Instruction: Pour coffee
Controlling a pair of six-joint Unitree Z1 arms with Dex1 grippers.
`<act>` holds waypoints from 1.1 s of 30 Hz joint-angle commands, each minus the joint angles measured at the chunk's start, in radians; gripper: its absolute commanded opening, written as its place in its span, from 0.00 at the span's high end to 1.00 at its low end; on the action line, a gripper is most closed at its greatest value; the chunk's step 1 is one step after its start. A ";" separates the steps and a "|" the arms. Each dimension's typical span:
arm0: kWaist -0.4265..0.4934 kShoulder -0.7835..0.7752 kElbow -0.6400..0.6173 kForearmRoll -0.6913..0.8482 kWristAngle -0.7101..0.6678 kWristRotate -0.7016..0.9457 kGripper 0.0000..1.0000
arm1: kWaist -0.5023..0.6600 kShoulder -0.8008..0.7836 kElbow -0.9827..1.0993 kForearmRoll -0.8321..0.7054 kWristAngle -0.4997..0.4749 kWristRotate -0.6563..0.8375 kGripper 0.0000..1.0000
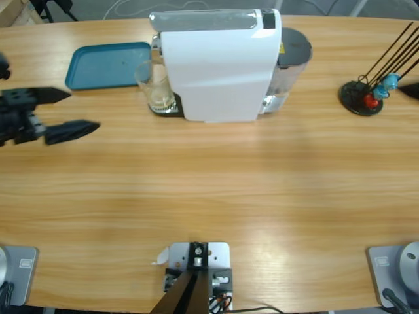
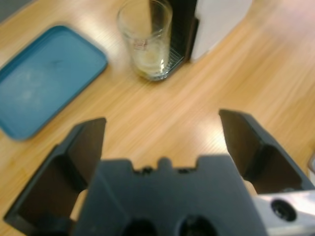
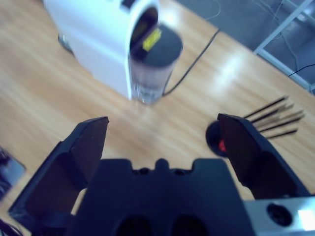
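Pale amber coffee (image 2: 147,59): shallow layer in clear glass tumbler (image 1: 154,87), on drip tray at front of white capsule machine (image 1: 219,65). Left gripper (image 1: 62,112): spread wide, empty, well apart from machine, tumbler ahead. Right gripper (image 3: 162,142): spread, empty, off past machine's water-tank end.

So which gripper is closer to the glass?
Left. The left gripper hangs open a short way from the glass; the right gripper, also open, is over by the machine's far end.

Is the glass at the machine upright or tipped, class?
Upright. The glass stands on its base on the machine's drip tray, rim upward, with a shallow layer of coffee at its bottom.
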 commanded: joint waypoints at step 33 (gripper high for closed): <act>-0.050 0.034 -0.084 0.099 0.069 -0.031 0.00 | -0.300 0.831 -0.836 0.322 0.397 0.090 1.00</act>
